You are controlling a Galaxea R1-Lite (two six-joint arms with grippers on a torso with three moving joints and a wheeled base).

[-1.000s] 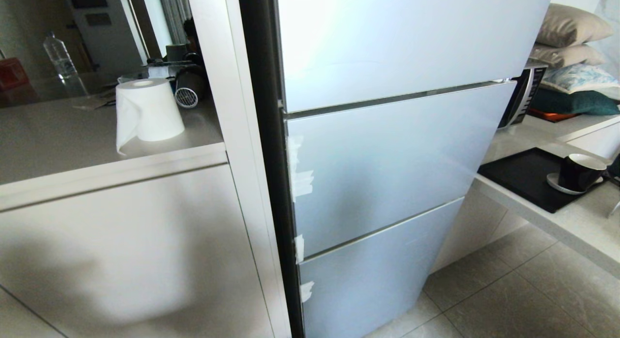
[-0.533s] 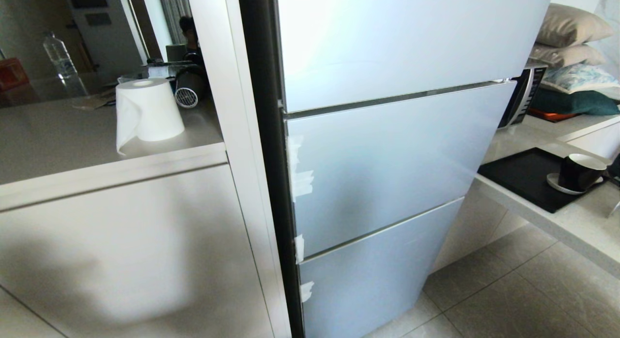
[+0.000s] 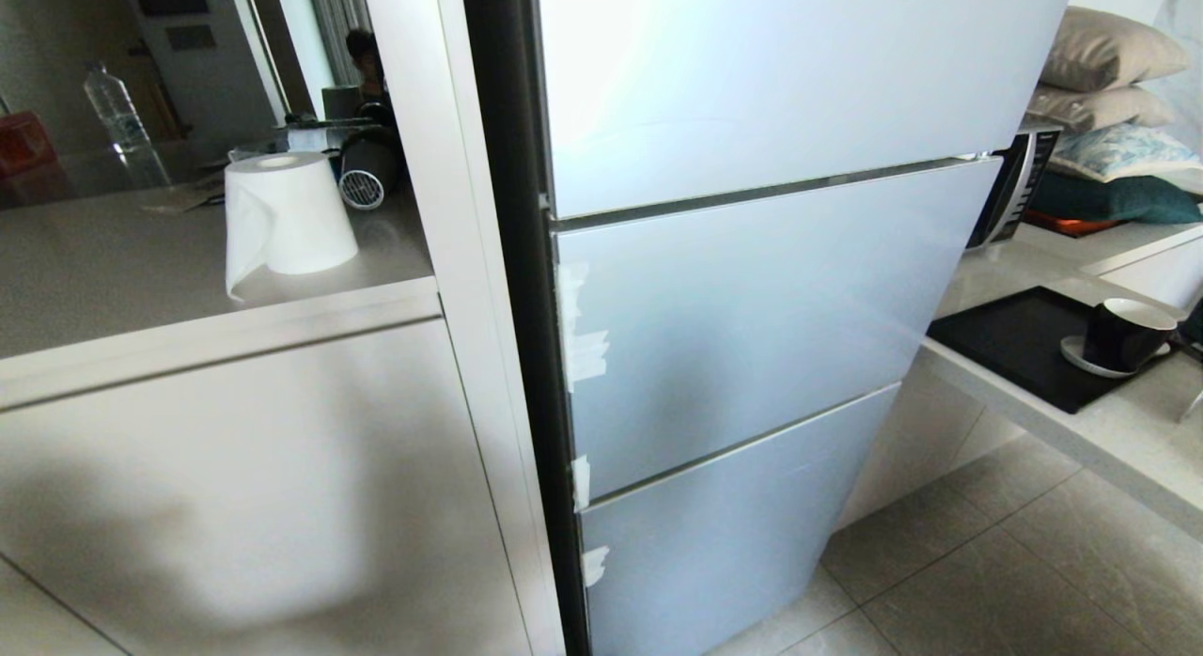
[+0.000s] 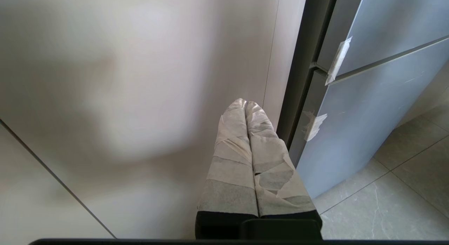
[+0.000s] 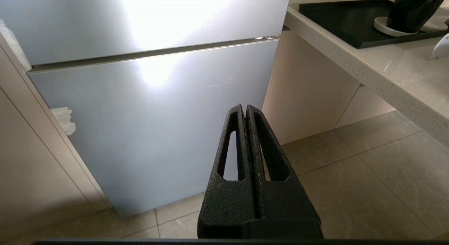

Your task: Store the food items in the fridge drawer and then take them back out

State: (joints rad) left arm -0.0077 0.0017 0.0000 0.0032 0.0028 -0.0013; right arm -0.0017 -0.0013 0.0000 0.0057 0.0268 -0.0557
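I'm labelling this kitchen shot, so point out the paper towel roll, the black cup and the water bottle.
paper towel roll (image 3: 287,214), head view, front of its white side.
black cup (image 3: 1123,336), head view, its dark outer wall.
water bottle (image 3: 120,120), head view, middle of its clear body.

Neither arm shows in the head view. Each gripper shows only in its own wrist view.

The left gripper (image 4: 245,104) has two fingers (image 4: 231,157) wrapped in pale tape. They are pressed flat together from base to tip, with nothing between them.

The right gripper (image 5: 244,107) has two bare black fingers (image 5: 270,160), each with a long hole through it. They are pressed together too, tips touching, and they hold nothing.
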